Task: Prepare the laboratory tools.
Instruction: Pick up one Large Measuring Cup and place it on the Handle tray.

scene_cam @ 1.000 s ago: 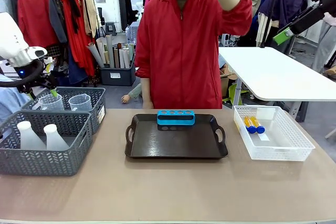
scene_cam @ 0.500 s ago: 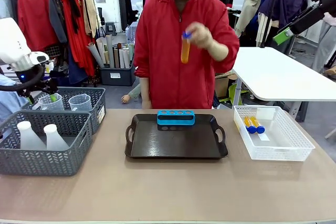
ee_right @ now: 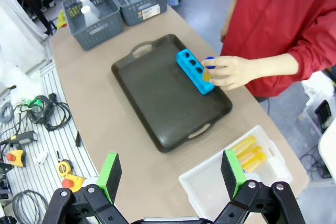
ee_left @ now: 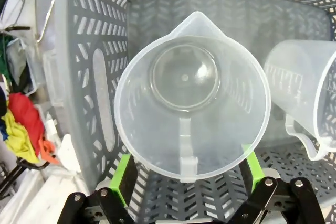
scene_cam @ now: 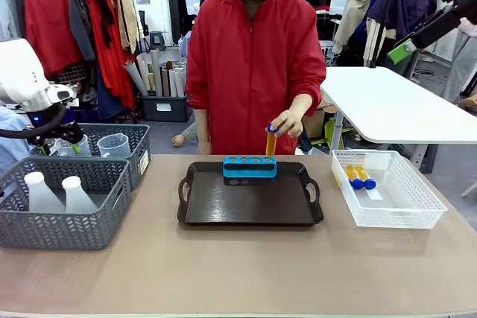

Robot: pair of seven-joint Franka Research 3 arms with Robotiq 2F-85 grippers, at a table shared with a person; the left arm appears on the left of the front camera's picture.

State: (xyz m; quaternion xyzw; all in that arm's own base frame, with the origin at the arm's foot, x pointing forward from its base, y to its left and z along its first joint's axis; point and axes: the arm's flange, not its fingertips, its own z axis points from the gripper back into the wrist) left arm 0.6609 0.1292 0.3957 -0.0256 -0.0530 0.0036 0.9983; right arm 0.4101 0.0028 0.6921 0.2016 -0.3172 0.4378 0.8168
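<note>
beige worktop [scene_cam: 238, 266]. right hand [ee_right: 172, 174] spread high above it; left hand [ee_left: 188, 174] spread over a clear beaker [ee_left: 184, 103] (pads [ee_left: 124, 177] flanking its rim) in a grey basket [ee_left: 94, 77]. farther, a person [scene_cam: 253, 65] holds an orange test tube [scene_cam: 270, 141] at the blue rack [scene_cam: 250, 167] on a brown tray [scene_cam: 250, 202]; clothes rails [scene_cam: 67, 13] behind.

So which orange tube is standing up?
The tube in the person's hand, held upright at the blue rack; the other two tubes lie flat in the white basket.
</note>
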